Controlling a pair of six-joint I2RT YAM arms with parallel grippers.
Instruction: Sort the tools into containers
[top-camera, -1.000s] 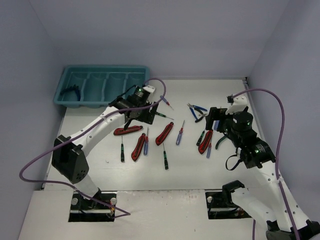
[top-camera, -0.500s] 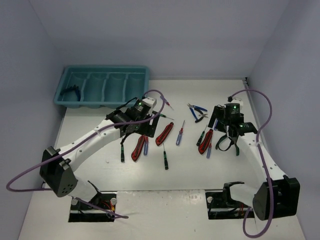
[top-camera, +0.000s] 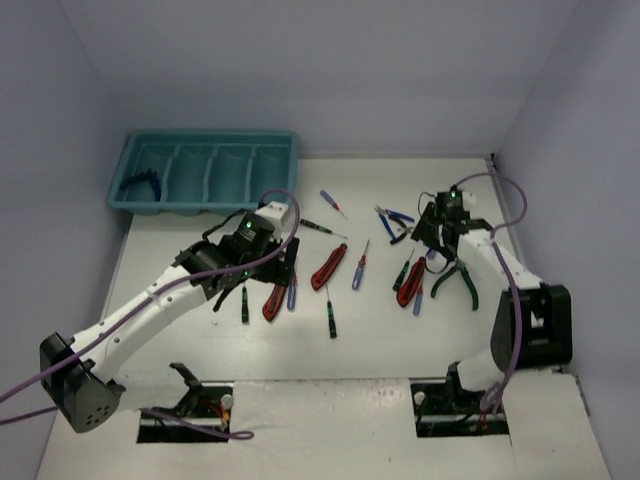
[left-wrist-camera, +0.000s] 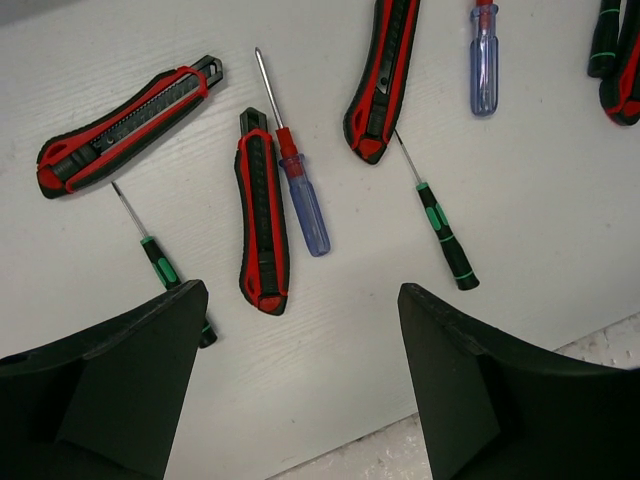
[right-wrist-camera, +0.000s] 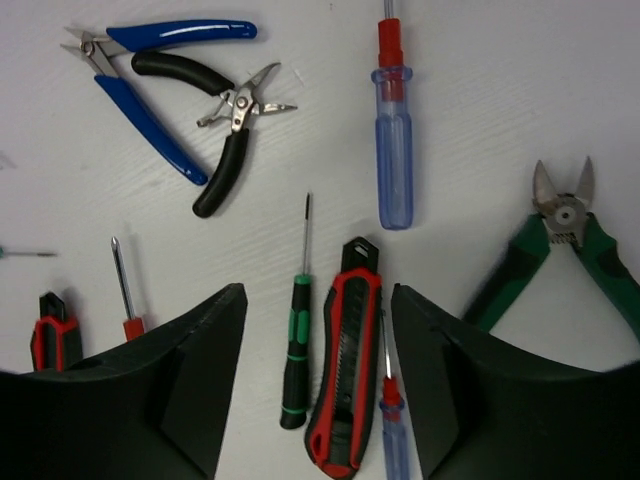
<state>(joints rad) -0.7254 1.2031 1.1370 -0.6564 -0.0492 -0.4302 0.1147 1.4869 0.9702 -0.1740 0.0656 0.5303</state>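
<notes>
Top external: utility knives, screwdrivers and pliers lie loose across the middle of the white table (top-camera: 200, 340). One dark pair of pliers (top-camera: 140, 186) sits in the leftmost compartment of the teal tray (top-camera: 215, 208), at the far left. Left wrist: three red-and-black knives on the table, the middle knife (left-wrist-camera: 262, 225) just beside a blue-handled screwdriver (left-wrist-camera: 305, 205), thin green-handled drivers on either side. Left gripper (left-wrist-camera: 300, 295) hangs above them, jaws spread wide, holding nothing. Right wrist: right gripper (right-wrist-camera: 318, 295) low over another utility knife (right-wrist-camera: 345, 375) and a green-handled screwdriver (right-wrist-camera: 294, 350), fingers apart on either side, not visibly touching. Green-handled cutters (right-wrist-camera: 560, 250) to one side, blue-handled pliers (right-wrist-camera: 150, 110) beyond.
</notes>
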